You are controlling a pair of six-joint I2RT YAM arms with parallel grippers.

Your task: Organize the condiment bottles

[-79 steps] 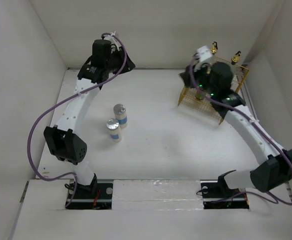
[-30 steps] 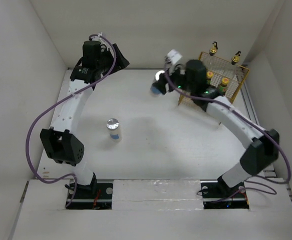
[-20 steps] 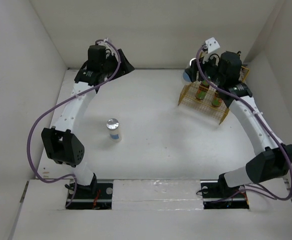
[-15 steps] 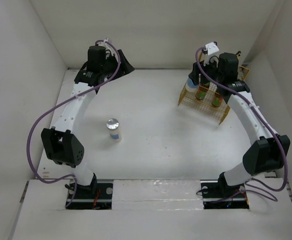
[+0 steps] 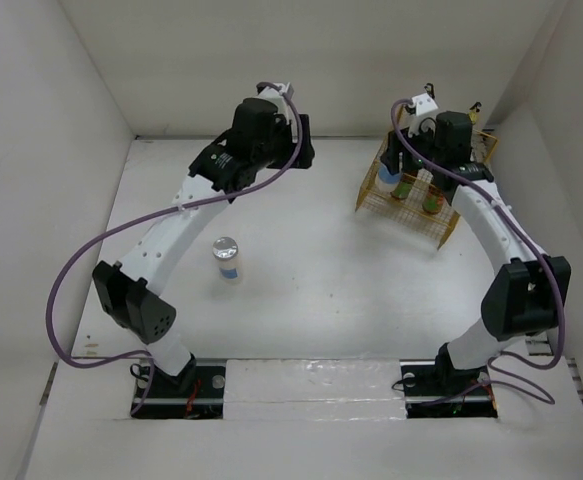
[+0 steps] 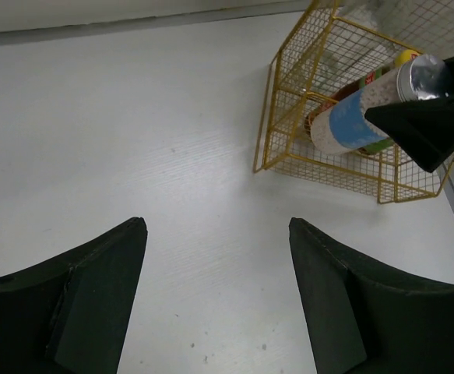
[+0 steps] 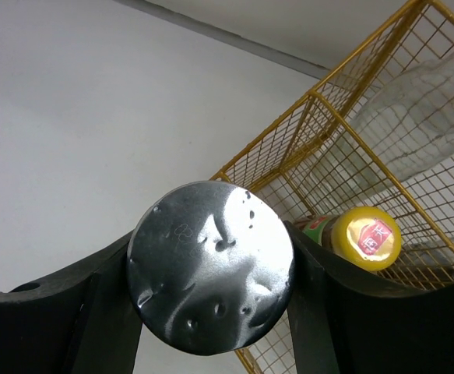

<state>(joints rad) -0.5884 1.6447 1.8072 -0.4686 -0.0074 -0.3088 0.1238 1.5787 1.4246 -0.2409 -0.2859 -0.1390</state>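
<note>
My right gripper (image 5: 392,166) is shut on a short white blue-labelled bottle (image 6: 353,121) and holds it over the left front corner of the yellow wire basket (image 5: 411,203). Its silver lid (image 7: 211,277) fills the space between my fingers in the right wrist view. A dark bottle with a yellow-green cap (image 7: 372,237) and a clear glass bottle (image 7: 417,128) stand in the basket. Two gold caps (image 5: 428,96) show at its back. The second white bottle (image 5: 227,259) stands alone on the table. My left gripper (image 6: 215,226) is open and empty, above the table left of the basket.
White walls (image 5: 91,90) close the table on three sides. The basket (image 6: 289,109) stands at the back right, near the right wall. The arm bases (image 5: 176,385) sit at the near edge.
My right gripper has taken one white bottle from the table's middle and carried it to the basket. My left arm has swung right, toward the basket.
</note>
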